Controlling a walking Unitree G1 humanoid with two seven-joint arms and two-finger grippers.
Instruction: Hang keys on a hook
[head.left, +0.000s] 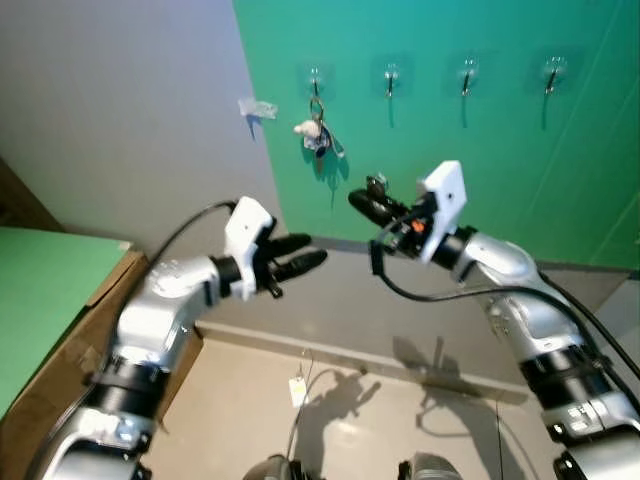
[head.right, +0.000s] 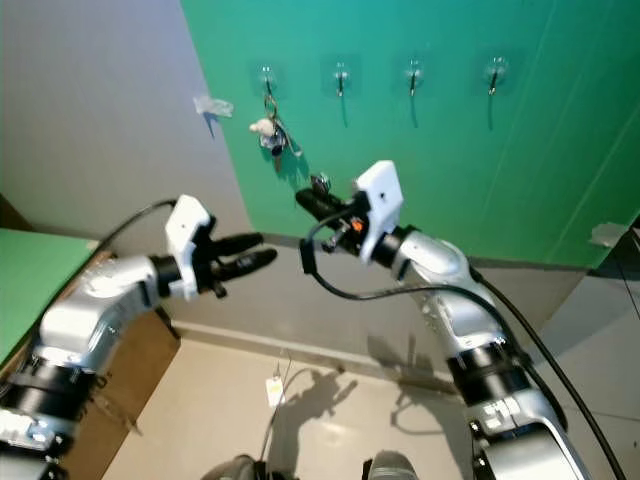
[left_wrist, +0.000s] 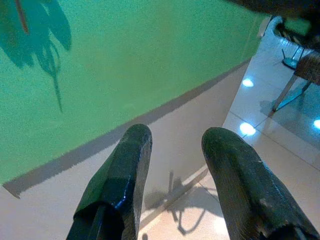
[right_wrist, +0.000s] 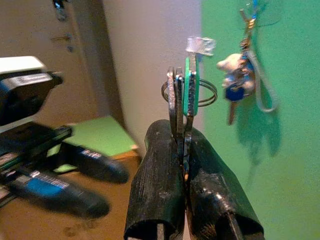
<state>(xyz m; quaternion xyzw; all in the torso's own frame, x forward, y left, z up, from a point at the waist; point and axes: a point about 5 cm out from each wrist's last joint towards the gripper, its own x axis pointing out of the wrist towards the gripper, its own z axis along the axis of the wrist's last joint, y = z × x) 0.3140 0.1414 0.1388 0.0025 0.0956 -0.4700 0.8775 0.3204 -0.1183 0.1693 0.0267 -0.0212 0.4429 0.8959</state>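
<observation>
My right gripper (head.left: 362, 201) is raised before the green wall and shut on a set of keys (right_wrist: 182, 97) with a green tag and a wire ring, which stick up from between its fingers (right_wrist: 160, 175). Several clear hooks run along the wall; the leftmost hook (head.left: 315, 78) bears another key bunch (head.left: 317, 135) with a small white charm. The hook (head.left: 391, 76) beside it is bare. My left gripper (head.left: 305, 255) is held out lower and to the left, open, with nothing between its fingers (left_wrist: 125, 175).
Two more bare hooks (head.left: 467, 72) (head.left: 553, 70) follow to the right. A small piece of clear tape (head.left: 256, 108) sits at the edge of the grey wall and the green. A cardboard box (head.left: 60, 340) with a green top stands at the left. Cables and a tag (head.left: 297, 390) lie on the floor.
</observation>
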